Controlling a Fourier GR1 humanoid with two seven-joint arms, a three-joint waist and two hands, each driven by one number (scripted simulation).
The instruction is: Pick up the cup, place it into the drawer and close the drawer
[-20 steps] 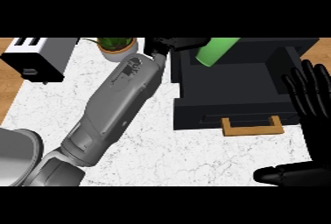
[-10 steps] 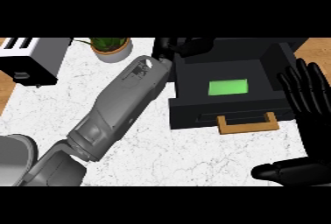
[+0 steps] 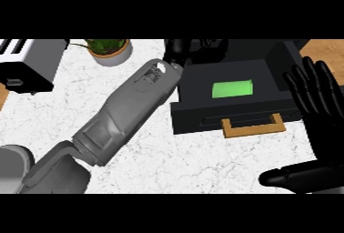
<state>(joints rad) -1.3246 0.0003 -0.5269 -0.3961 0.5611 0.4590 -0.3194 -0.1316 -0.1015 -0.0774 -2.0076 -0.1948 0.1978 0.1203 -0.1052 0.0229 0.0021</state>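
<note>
Green cup (image 3: 232,88) lies inside open drawer (image 3: 201,86) (wooden handle facing front). Left robot hand (image 3: 191,49) at drawer's back edge; right robot hand (image 3: 316,95) open beside it on bench (image 3: 201,159).

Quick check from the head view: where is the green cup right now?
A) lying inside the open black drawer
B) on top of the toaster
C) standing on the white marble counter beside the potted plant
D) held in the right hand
A: the green cup lies inside the open black drawer, behind its wooden handle; the right hand is open beside the drawer and holds nothing.
</note>
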